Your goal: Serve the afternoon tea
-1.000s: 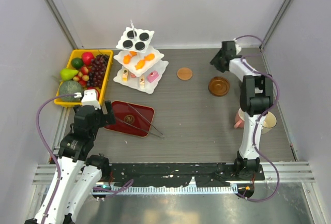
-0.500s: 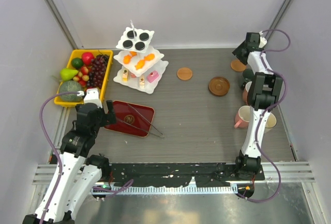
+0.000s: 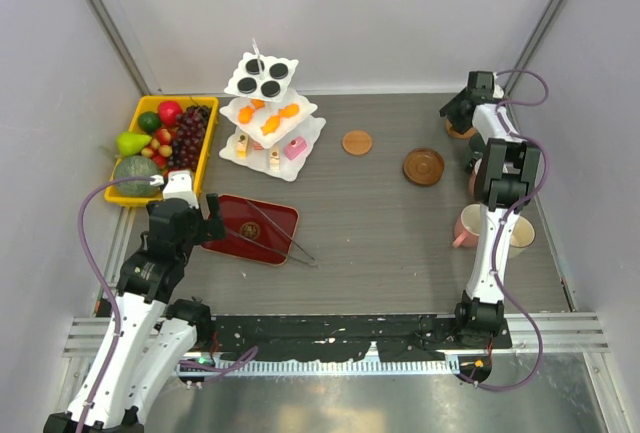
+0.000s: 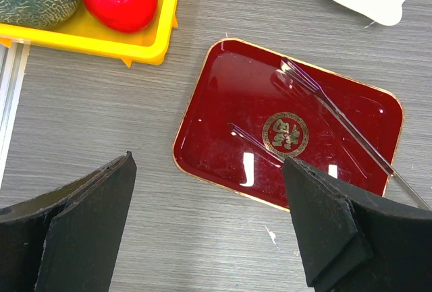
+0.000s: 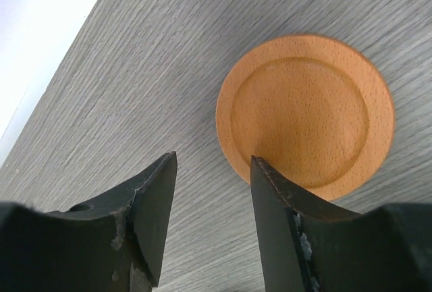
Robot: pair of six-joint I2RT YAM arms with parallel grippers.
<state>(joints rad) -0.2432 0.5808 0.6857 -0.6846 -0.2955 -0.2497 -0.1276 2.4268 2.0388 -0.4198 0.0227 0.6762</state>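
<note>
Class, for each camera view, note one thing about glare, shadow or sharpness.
Top external: even light, faint shadows on the table. Left wrist: white glare streaks on the glossy red tray. Right wrist: orange coaster sharp, speckles crisp; top-left corner washed out white.

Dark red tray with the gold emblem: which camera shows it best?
Left wrist view: the glossy dark red rectangular tray fills the middle, its gold emblem and the metal tongs on it clear. The top view shows it small and far. The right wrist view misses it.
</note>
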